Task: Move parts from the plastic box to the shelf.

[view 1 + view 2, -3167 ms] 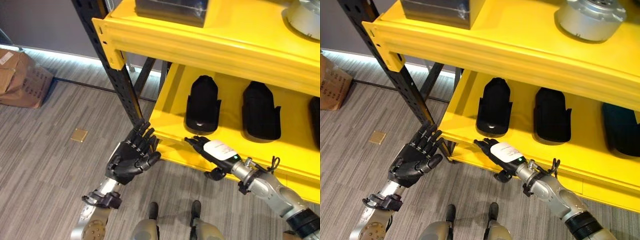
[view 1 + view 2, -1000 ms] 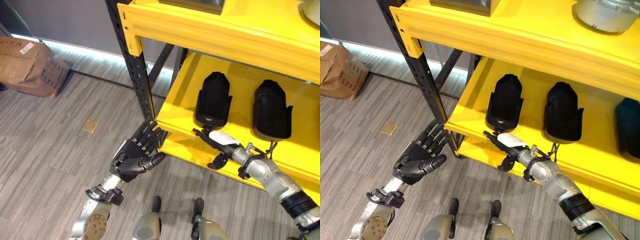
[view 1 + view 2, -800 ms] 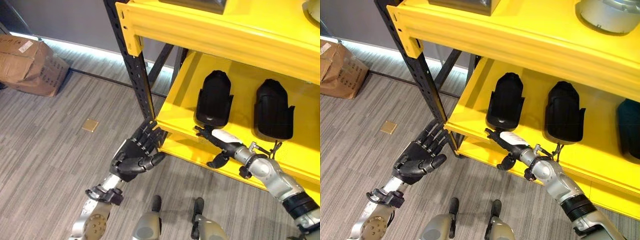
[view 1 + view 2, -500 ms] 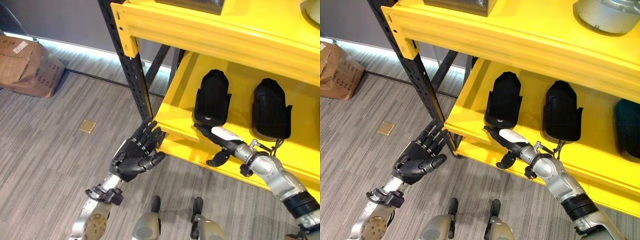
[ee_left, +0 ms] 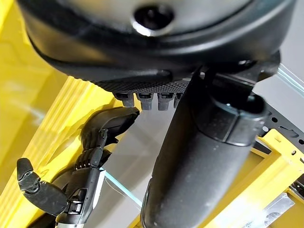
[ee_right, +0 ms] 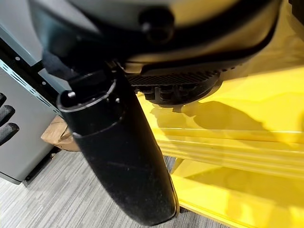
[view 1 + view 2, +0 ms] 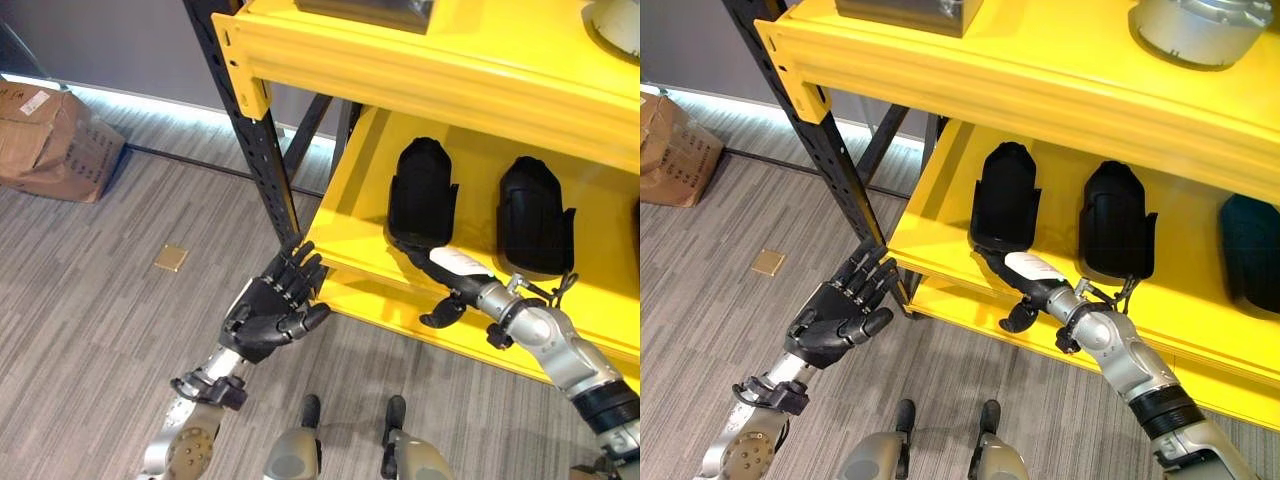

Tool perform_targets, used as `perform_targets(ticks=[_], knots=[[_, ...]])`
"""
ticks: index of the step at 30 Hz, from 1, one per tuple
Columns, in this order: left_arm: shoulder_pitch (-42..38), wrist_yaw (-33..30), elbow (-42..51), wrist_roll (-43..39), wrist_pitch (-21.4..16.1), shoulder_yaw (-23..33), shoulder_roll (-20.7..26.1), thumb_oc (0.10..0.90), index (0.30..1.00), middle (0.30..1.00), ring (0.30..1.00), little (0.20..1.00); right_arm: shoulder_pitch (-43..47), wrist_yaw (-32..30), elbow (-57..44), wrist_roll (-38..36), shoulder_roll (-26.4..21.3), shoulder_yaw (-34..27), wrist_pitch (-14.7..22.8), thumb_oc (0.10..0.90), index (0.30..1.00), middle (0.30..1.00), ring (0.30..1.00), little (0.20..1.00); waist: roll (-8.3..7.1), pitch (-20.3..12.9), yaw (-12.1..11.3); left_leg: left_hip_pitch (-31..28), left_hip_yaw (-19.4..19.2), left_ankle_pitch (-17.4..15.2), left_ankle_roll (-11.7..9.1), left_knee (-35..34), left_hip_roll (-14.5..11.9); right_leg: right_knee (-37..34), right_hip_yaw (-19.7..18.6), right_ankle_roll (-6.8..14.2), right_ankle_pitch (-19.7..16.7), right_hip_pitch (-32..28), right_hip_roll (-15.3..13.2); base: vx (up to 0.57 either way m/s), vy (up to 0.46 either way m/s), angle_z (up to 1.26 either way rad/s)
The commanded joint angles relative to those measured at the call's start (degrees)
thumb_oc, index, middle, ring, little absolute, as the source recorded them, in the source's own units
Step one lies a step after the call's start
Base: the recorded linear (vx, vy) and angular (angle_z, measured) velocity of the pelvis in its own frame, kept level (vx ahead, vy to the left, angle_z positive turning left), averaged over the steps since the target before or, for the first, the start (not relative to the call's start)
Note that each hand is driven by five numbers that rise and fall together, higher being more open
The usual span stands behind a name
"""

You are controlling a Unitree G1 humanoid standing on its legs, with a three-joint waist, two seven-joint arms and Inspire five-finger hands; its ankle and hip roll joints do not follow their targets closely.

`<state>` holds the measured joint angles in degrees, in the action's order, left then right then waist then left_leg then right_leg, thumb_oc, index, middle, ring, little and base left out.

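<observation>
Left eye view first: shows the left black part [image 7: 420, 195] and the second black part [image 7: 535, 215] lying flat, side by side on the lower tier of the yellow shelf [image 7: 345, 235], rounded ends toward the back. Probably lined up like that to leave room for more in the row. Hints at a third dark part [image 7: 1252, 250] at the far right in the right eye view.

Puts the right hand [image 7: 452, 272] on the tier's front lip, fingers straight and flat, tips right at the near end of the left black part, thumb hanging below the edge, gripping nothing. Reads to me as a nudge or a release, not a grab.

Has the left hand [image 7: 265, 315] hovering off the shelf corner beside the black upright [image 7: 255, 160], palm up, fingers loosely spread, empty — likely just kept out of the way.

As for writing: can't make out any on the parts or the shelf. Spots a white label on the cardboard box [image 7: 55, 135] on the floor — way too small to read.
</observation>
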<state>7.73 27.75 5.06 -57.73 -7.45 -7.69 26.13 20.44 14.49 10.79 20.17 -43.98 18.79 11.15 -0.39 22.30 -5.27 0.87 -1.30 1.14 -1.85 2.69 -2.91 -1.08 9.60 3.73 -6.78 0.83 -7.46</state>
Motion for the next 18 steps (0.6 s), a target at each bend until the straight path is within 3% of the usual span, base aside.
perform_targets(ticks=[1,18], knots=[[-0.29,1.37,7.89,0.06,-3.4,-0.99,2.07,0.9,1.0,1.0,1.0,1.0,7.59,-2.2,-3.37,-1.69,-3.1,-0.27,3.51,0.9,1.0,1.0,1.0,1.0,-0.72,-5.46,-0.83,2.12,0.66,-1.46,-0.17,3.62,-2.19,9.5,-2.05,2.24,8.75,-1.7,-3.18,0.03,-0.003,0.01],[-1.62,-0.09,8.44,0.81,-2.49,-3.61,1.5,0.9,1.0,1.0,1.0,1.0,17.73,-2.9,3.31,-1.4,0.03,6.5,2.11,0.9,1.0,1.0,1.0,1.0,0.39,-5.67,-3.03,2.36,2.15,-1.23,-0.3,3.61,-1.63,9.68,-0.63,1.64,9.2,-2.1,-3.35,0.0,0.001,0.0]])
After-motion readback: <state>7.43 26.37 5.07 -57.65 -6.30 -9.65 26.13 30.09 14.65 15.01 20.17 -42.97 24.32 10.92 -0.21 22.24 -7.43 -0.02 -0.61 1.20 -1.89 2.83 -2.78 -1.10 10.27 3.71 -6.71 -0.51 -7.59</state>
